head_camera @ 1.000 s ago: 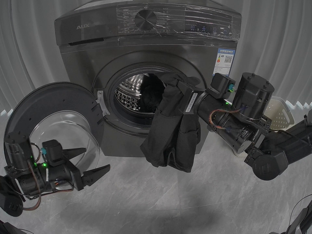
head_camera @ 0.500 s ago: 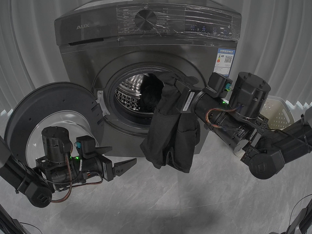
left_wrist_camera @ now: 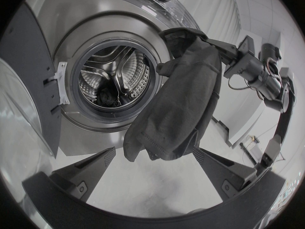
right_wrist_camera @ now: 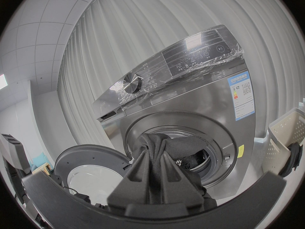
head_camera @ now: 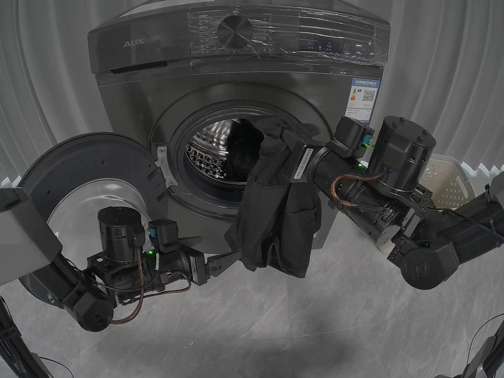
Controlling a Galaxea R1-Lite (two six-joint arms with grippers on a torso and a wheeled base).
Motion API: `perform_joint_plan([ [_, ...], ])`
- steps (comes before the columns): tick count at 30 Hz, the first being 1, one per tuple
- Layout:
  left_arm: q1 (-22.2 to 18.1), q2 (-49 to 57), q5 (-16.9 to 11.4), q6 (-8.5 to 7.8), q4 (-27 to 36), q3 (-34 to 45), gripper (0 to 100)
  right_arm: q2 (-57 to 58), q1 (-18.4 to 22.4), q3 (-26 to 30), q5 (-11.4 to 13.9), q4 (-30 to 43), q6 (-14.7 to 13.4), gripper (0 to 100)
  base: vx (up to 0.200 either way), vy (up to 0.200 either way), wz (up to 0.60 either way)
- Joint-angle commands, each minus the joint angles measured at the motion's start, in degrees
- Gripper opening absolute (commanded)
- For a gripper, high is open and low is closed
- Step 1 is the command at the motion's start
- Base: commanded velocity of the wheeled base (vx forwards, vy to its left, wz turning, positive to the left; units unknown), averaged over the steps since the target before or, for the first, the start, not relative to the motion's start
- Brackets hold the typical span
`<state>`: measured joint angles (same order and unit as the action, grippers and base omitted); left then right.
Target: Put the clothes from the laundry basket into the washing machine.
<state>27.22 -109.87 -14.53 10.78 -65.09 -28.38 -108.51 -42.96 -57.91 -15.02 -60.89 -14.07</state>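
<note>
A black garment [head_camera: 275,211] hangs in front of the washing machine's open drum [head_camera: 220,153], its top at the rim and its hem near the floor. My right gripper [head_camera: 287,135] is shut on the garment's top, with cloth bunched between the fingers [right_wrist_camera: 143,169]. Low at the left, my left gripper [head_camera: 223,248] is open, and the garment's lower hem [left_wrist_camera: 149,147] hangs just beyond its fingertips. Some dark clothing [left_wrist_camera: 106,97] lies inside the drum. The pale laundry basket [head_camera: 446,179] stands on the floor to the machine's right, behind my right arm.
The round machine door [head_camera: 89,185] is swung wide open to the left, close behind my left arm. A dark piece of cloth [right_wrist_camera: 294,158] hangs over the basket's rim. Grey floor lies open in front of the machine, and curtains hang behind it.
My left arm has swung right from the lower left, bringing its open gripper up to the left side of the hanging garment's lower end. The right arm has edged slightly left with the garment.
</note>
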Motion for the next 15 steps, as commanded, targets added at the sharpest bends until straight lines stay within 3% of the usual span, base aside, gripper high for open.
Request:
perform_joint_plan([
  [1,0.02,-4.74,-0.41,3.73,-2.24,-2.73,100,0.05,-0.02,0.07,-0.01,-0.02,0.01,0,0.000,0.000,0.00],
  [10,-0.15,-9.13,-0.67,6.27,-4.88,-4.76,100,0.14,-0.46,0.07,-0.01,-0.02,0.01,0,0.000,0.000,0.00],
  [11,0.02,-10.36,-0.67,7.50,-5.58,-5.46,100,0.14,-0.55,0.07,-0.01,-0.10,0.01,0,0.000,0.000,0.00],
  [15,0.02,-13.88,-0.67,9.44,-8.30,-7.57,100,0.05,-0.72,-0.01,-0.01,-0.10,0.01,0,0.000,0.000,0.00],
])
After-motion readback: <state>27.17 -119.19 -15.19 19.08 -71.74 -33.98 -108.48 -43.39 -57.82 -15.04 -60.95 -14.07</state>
